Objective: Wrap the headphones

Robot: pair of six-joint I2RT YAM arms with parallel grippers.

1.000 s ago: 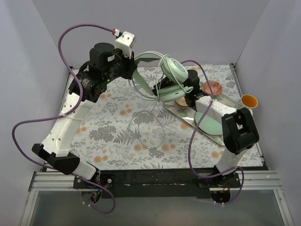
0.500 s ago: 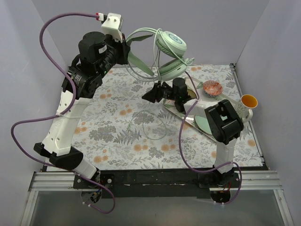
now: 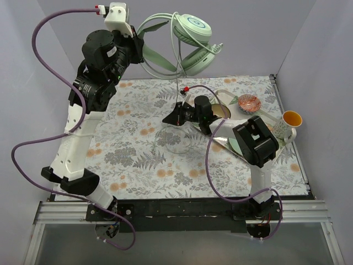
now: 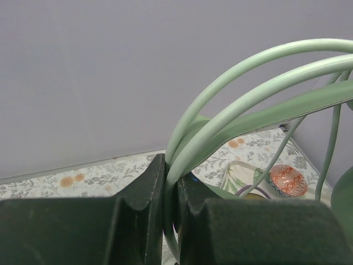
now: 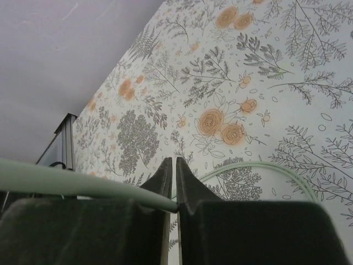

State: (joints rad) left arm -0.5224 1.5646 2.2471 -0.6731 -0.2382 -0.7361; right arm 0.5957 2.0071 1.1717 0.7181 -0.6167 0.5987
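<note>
Left end effector (image 4: 171,168) is clamped tight on the headband (image 4: 287,109), holding the headphones (image 3: 193,33) high above the surface (image 3: 127,143), near the back wall. Grip firm there: the headband rods are thin, smooth and curved, so probably slippery. The strap under them looks flat and soft. The cups are round mint plastic, one showing a white-ringed face. The cable (image 5: 83,185) hangs from the cups, thin, pale and limp. Right end effector (image 5: 172,163) is pinched closed on it low down, near the surface, with slack looping on the floral print. You want light tension. Carry the cable up and round the headband in even turns. Don't yank, since it likely kinks or slides out of the pinch.
</note>
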